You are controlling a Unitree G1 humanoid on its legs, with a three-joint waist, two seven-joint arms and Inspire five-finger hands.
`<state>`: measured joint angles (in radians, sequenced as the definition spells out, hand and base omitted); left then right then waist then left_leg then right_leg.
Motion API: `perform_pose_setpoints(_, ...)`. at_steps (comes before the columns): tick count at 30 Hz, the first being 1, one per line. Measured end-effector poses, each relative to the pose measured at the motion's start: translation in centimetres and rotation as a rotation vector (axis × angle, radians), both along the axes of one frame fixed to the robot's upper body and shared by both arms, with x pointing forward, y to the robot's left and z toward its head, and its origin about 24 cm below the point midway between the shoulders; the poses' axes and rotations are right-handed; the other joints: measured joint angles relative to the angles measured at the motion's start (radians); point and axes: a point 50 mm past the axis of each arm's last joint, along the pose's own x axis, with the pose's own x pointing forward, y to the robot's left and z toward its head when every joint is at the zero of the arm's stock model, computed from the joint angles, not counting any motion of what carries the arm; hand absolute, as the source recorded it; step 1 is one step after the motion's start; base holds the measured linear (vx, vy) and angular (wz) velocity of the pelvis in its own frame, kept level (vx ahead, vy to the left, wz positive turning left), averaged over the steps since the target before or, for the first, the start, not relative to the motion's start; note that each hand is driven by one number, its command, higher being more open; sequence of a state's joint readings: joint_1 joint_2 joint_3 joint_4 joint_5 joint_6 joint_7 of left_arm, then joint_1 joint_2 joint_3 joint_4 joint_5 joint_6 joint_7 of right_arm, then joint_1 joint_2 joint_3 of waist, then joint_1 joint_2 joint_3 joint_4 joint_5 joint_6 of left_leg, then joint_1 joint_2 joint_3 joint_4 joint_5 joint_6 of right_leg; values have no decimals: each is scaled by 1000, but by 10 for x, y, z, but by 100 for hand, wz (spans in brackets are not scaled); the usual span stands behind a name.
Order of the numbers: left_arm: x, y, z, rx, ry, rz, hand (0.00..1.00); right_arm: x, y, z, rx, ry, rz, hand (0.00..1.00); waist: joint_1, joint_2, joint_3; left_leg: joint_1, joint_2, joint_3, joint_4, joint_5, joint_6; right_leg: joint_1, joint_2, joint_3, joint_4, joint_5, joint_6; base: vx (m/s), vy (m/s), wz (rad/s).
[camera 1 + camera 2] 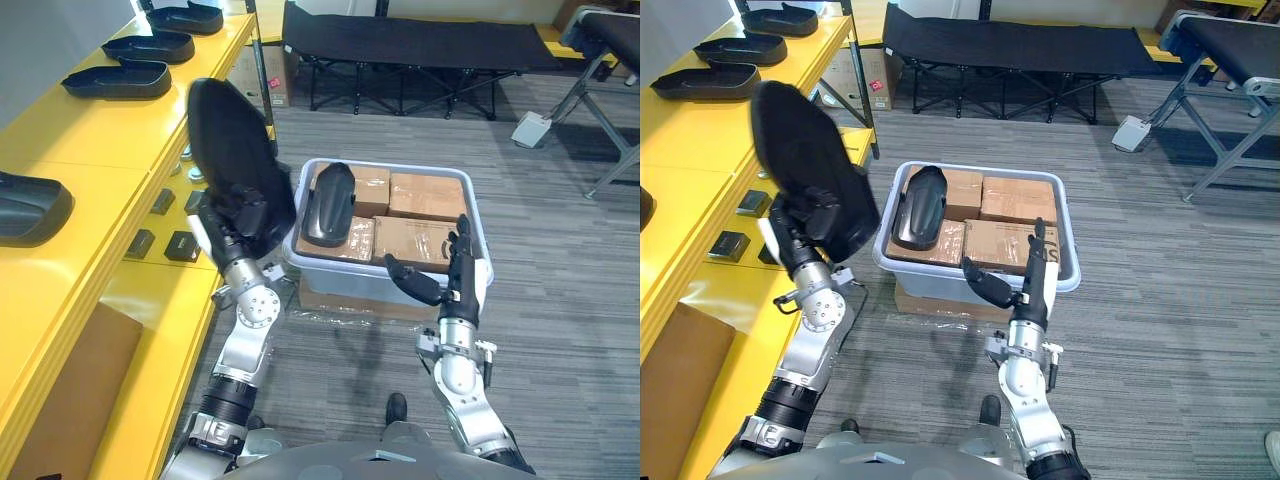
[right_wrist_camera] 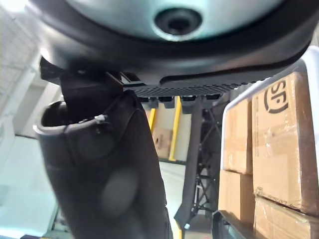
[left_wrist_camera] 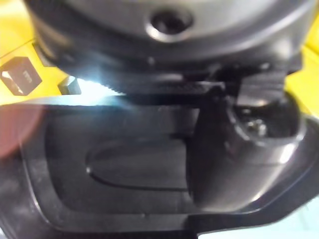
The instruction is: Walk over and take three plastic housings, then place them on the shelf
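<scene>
My left hand (image 1: 238,215) is shut on a large black plastic housing (image 1: 230,140), held upright and tilted just off the edge of the yellow shelf (image 1: 100,140). In the left wrist view the thumb (image 3: 239,154) presses into the housing's hollow side (image 3: 124,164). Another black housing (image 1: 328,205) lies on cardboard boxes (image 1: 425,195) inside a pale plastic bin (image 1: 390,166). Several more housings (image 1: 118,78) rest on the shelf top. My right hand (image 1: 460,275) stands open at the bin's near right corner, fingers straight up and holding nothing.
Small black blocks (image 1: 160,240) sit on the lower yellow shelf level. The bin stands on a flat cardboard box (image 1: 350,300). A black folding cot (image 1: 420,45) spans the back, a metal frame (image 1: 600,110) stands at the right, and a white device (image 1: 531,128) lies on the carpet.
</scene>
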<state>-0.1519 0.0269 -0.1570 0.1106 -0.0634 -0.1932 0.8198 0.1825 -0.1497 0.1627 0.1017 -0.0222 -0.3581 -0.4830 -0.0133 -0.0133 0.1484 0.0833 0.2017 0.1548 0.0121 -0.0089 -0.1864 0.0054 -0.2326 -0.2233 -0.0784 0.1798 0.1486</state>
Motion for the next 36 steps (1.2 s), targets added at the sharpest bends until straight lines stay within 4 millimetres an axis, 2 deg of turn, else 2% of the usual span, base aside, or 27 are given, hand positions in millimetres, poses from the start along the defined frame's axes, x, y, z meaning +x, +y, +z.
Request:
perform_pose_setpoints(5,-3,2,4,-39,-73,8,0,-2,-2,1,-7,-20,7,100,-17,-6,-19,6,0,12,-1,-1,-1,-4,0,10,0,0,0,-13,7,-7)
perform_pose_setpoints(11,-8,6,19,-142,-239,-182,0,-13,-12,-6,-3,23,-14,100,-26,5,-27,17,0,31,-7,-2,-2,-8,2,24,0,0,0,-12,7,-8)
perform_pose_setpoints(13,-19,12,22,-144,-273,-228,0,-17,-20,-9,-4,40,-23,100,-27,9,-29,26,1,36,-15,-2,-3,-7,4,28,0,0,0,5,6,-8)
perform_pose_setpoints(15,-34,25,27,-147,-318,-278,0,-20,-31,-11,86,56,-8,100,-27,11,-31,27,1,39,-15,-5,-3,-7,4,30,0,-1,0,2,5,-2)
perform_pose_setpoints(20,-59,52,35,-53,-354,-297,0,-27,-33,-14,257,57,116,100,-13,18,-35,10,2,17,-14,-7,3,-4,3,6,0,-9,-3,-11,2,12)
perform_pose_setpoints(23,-69,59,36,-4,-345,-314,0,-26,-28,-9,285,33,179,100,10,30,-50,-6,2,-9,-14,-3,4,-4,1,-19,0,-11,-2,5,2,24)
perform_pose_setpoints(25,-77,64,35,24,-330,-319,0,-23,-25,-4,277,17,228,100,40,41,-62,-10,2,-30,-13,-3,5,9,-1,-43,0,-12,-1,18,7,24)
perform_pose_setpoints(29,-83,71,32,40,-308,-299,0,-20,-16,-3,284,10,275,100,57,39,-69,-41,-2,-91,6,-4,6,35,-7,-104,0,-25,2,-3,7,46)
perform_pose_setpoints(34,-100,78,23,48,-243,-274,0,-13,6,-3,287,30,370,100,104,32,-74,-74,-5,-176,20,0,7,77,-7,-188,0,-42,6,4,3,49)
perform_pose_setpoints(36,-105,80,21,54,-226,-271,0,-5,16,3,281,12,414,100,142,29,-75,-79,-9,-198,17,9,2,90,-9,-210,0,-45,9,8,16,29)
